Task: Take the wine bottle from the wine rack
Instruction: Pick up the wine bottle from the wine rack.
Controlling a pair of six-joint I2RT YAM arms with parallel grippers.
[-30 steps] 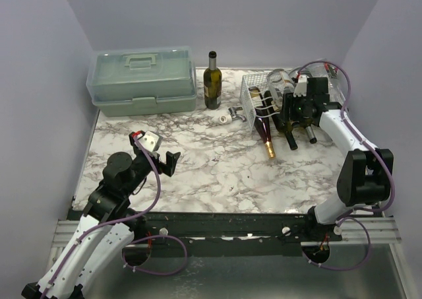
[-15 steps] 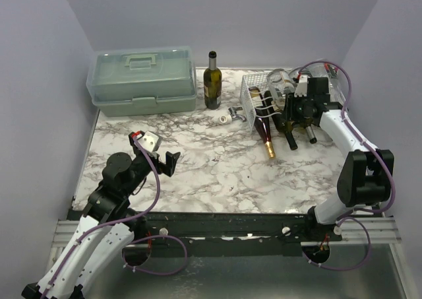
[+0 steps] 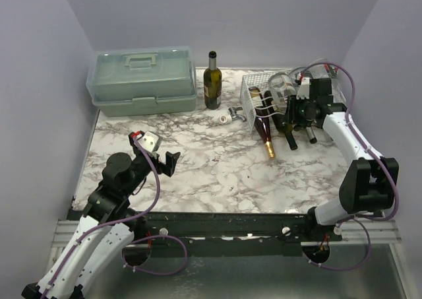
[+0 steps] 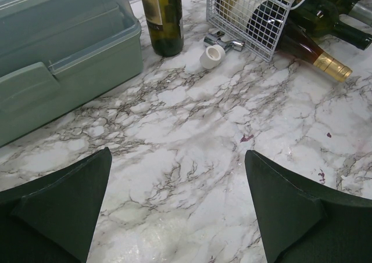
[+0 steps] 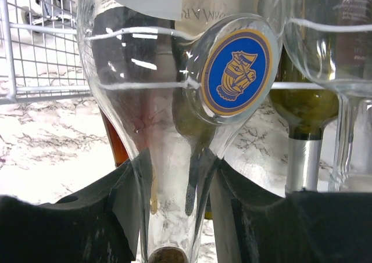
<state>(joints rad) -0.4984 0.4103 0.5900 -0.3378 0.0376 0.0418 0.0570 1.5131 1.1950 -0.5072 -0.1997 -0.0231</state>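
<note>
Two fingers of my right gripper pinch the neck of the clear wine bottle. That bottle lies on the wine rack, its neck projecting from the rack's near side, with rack wires crossing its shoulder. A gold-foiled bottle also projects from the rack's near side. My left gripper hangs well apart from the rack, fingers spread and holding nothing.

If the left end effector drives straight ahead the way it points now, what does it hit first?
Likely the upright bottle; depth is unclear.
</note>
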